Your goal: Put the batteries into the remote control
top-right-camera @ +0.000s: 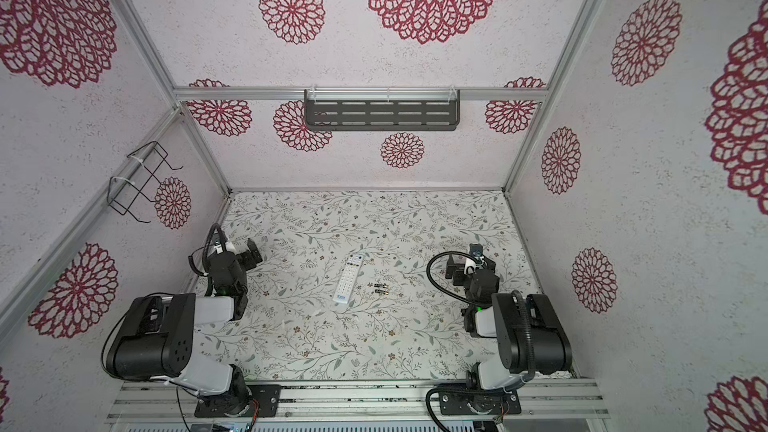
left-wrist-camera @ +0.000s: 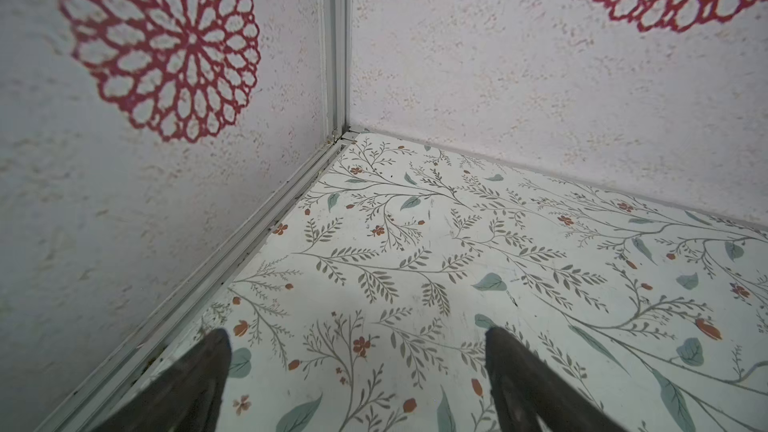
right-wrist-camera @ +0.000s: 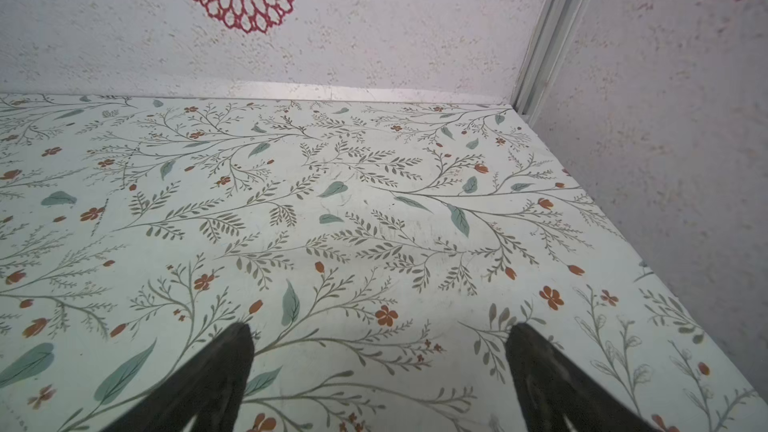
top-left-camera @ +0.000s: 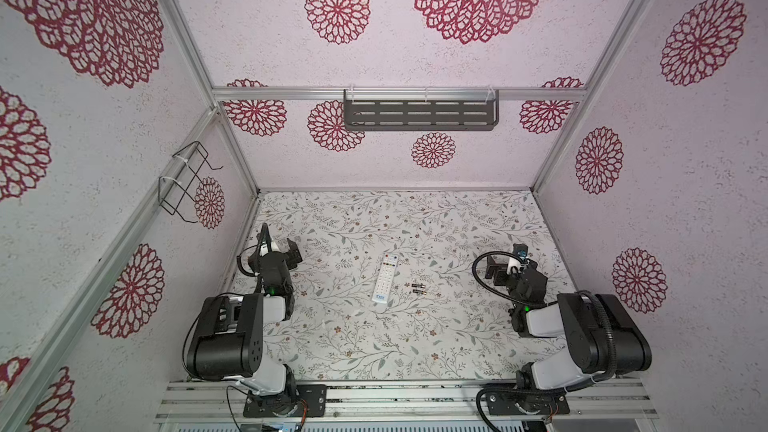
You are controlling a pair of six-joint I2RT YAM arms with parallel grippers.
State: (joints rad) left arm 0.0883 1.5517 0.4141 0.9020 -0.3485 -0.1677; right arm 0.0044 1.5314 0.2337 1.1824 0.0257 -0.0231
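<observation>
**Top views:** In both top views, a white remote control (top-left-camera: 386, 280) (top-right-camera: 349, 280) lies button side up near the middle of the flowered counter (top-left-camera: 374, 351) (top-right-camera: 332, 342). Its coloured buttons point toward the back wall and its blue logo toward the front edge. Two batteries (top-left-camera: 418, 285) (top-right-camera: 382, 286) lie side by side just to its right, level with its logo half and not touching it. The left arm (top-left-camera: 272, 274) (top-right-camera: 226, 272) sits folded by the left wall and the right arm (top-left-camera: 523, 282) (top-right-camera: 482, 282) by the right wall. Both are well apart from the remote control and the batteries. A dark slotted shelf (top-left-camera: 419, 115) hangs on the back wall, and a wire rack (top-left-camera: 187, 180) hangs on the left wall.

**Left wrist view:** The left jaws stand spread wide above bare counter (left-wrist-camera: 415, 243) with nothing between them. They face a corner where two rosette-patterned walls meet at a metal post (left-wrist-camera: 336, 43).

**Right wrist view:** The right jaws also stand spread wide and empty over bare counter (right-wrist-camera: 332, 201). The back wall lies ahead, with a corner post (right-wrist-camera: 544, 31) off to one side.
</observation>
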